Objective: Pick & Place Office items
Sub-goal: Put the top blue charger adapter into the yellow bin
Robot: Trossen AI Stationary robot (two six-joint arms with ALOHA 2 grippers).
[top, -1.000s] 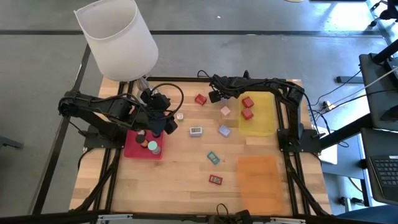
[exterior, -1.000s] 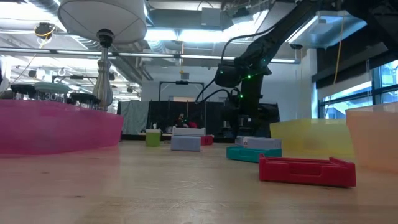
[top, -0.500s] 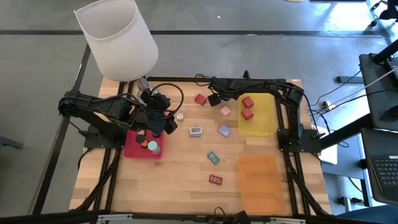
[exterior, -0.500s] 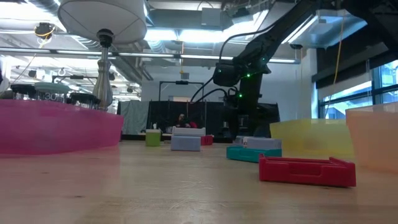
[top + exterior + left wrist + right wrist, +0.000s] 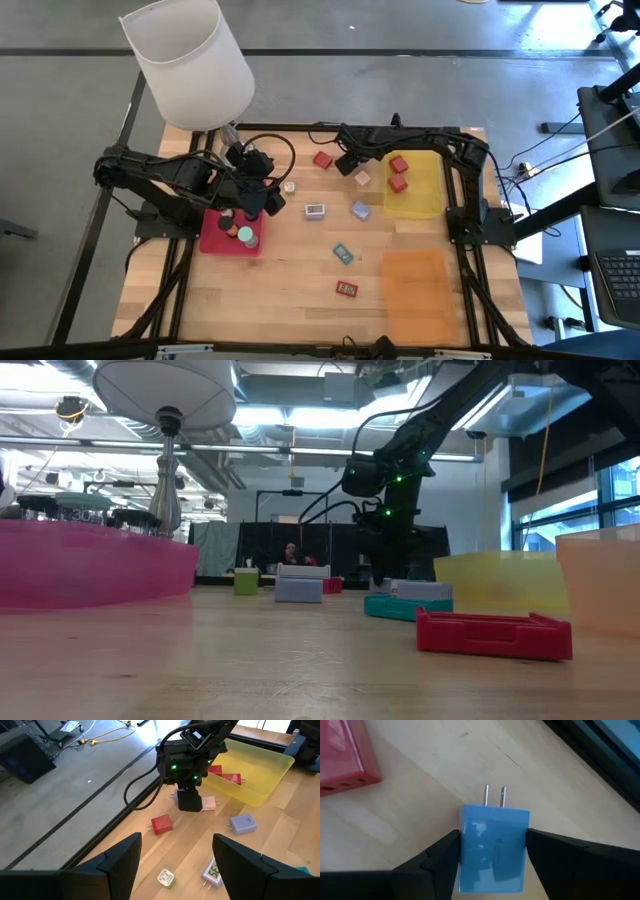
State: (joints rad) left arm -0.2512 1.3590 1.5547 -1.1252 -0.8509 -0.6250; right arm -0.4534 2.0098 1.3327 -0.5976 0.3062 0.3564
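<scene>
1. The right claw (image 5: 350, 163) has come down near the far edge of the bench (image 5: 300, 290), and its fingers have been closing in during the last second.
2. It is now pinching a blue plug block (image 5: 492, 845): the right wrist view shows a finger pressing each side, prongs pointing away, with the block seemingly still on the wood.
3. I am reading this as the grasp just being made, so the lift should be coming next.
4. The left claw (image 5: 175, 865) is waiting spread and empty over the red tray (image 5: 212, 238) at the left edge.
5. Room is tight on the sides. A pink block (image 5: 362, 178) is sitting just beside the working claw, and a red block (image 5: 321, 159) is lying near on the other side.
6. Straight up looks open.
7. The yellow tray (image 5: 425, 205) along the right edge is close by, already holding two red pieces (image 5: 398, 172), with bare floor remaining.
8. The far edge is running close behind the claw, so a drag that way could be risking a drop.
</scene>
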